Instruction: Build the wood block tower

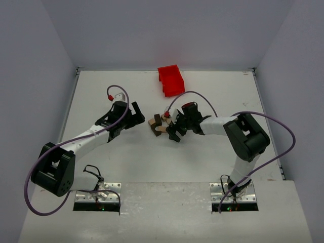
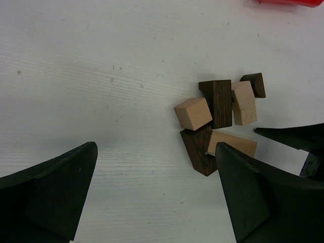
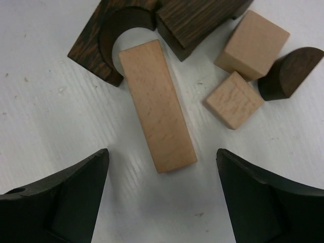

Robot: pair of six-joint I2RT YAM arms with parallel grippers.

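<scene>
No stack stands; the wood blocks (image 1: 158, 124) lie loose in a cluster at the table's middle. The right wrist view shows a long pale plank (image 3: 157, 106), a dark arch block (image 3: 96, 43), a dark bar (image 3: 197, 20), two pale cubes (image 3: 252, 44) and a dark half-round (image 3: 289, 72). My right gripper (image 1: 170, 127) is open, its jaws either side of the plank's near end (image 3: 162, 154). My left gripper (image 1: 139, 115) is open and empty, just left of the cluster (image 2: 156, 152). The left wrist view shows a pale cube (image 2: 193, 113) and the dark arch (image 2: 198, 149).
A red plastic bin (image 1: 170, 80) stands at the back centre of the white table (image 1: 126, 162); its edge shows in the left wrist view (image 2: 291, 2). Grey walls enclose the table on three sides. The right gripper's finger (image 2: 293, 135) shows in the left wrist view.
</scene>
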